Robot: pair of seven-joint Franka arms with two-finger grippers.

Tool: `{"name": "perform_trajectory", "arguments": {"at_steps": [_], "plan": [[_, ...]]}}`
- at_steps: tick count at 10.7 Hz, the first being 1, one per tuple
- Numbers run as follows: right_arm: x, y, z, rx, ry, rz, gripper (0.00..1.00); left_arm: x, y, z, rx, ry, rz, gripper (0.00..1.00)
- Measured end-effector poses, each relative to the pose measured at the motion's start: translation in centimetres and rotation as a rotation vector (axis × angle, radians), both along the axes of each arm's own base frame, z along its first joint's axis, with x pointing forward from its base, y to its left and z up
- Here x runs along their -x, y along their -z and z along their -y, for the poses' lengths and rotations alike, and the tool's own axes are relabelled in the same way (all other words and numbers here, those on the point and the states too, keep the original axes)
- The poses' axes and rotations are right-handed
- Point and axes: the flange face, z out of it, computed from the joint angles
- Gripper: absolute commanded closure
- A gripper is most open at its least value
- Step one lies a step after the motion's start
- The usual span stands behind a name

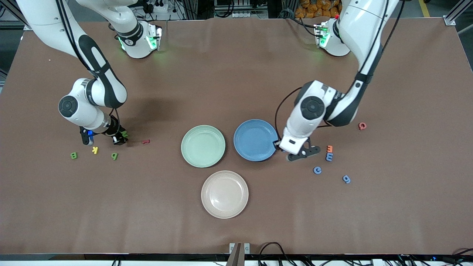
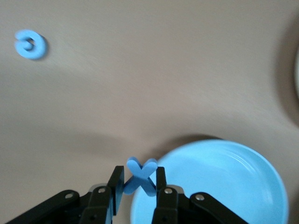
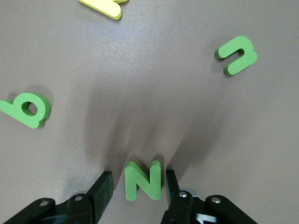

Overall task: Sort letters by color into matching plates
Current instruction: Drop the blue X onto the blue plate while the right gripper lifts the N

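green B (image 1: 74, 155): lying to the right of the right arm's end, with green b (image 1: 115, 156) beside it
right gripper (image 1: 104, 137): hovering low, fingers apart around green N (image 3: 144, 179)
green plate (image 1: 203, 146): sitting beside blue plate (image 1: 255, 140)
left gripper (image 1: 300, 153): clamping blue X (image 2: 141, 176) at blue plate's rim
blue c (image 1: 317, 170): lying near blue g (image 1: 346, 179)

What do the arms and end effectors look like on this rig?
Two glossy white arms with black joint bands and round black caps at the wrist joints. Green status lights glow at both bases. A thin black cable loops beside each wrist. The left end effector and right end effector are black, two-fingered, with screw-jointed linkages visible in the wrist views.
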Motion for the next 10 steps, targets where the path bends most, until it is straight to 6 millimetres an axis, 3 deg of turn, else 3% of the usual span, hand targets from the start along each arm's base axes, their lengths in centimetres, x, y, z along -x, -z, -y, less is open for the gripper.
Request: {"name": "perform_trajectory", "arguments": {"at_steps": [2, 7, 8, 9, 10], "plan": [[0.0, -0.1, 0.1, 0.0, -0.002, 0.001, 0.71, 1.0, -0.5, 2.3, 0.008, -0.003, 0.006, 1.0], [0.1, -0.3, 0.4, -0.003, -0.028, -0.004, 0.76, 3.9, 1.2, 6.9, 0.002, 0.027, -0.017, 1.0], [0.1, -0.3, 0.4, -0.004, -0.055, -0.003, 0.76, 3.8, 0.8, 7.2, 0.0, 0.026, -0.018, 0.37], [0.1, -0.3, 0.5, -0.006, -0.092, -0.002, 0.76, 3.4, 0.3, 7.2, 0.0, 0.023, -0.015, 0.0], [0.0, -0.4, 0.5, -0.009, -0.139, -0.002, 0.77, 2.9, -0.1, 7.0, 0.002, 0.017, -0.01, 0.0]]}}
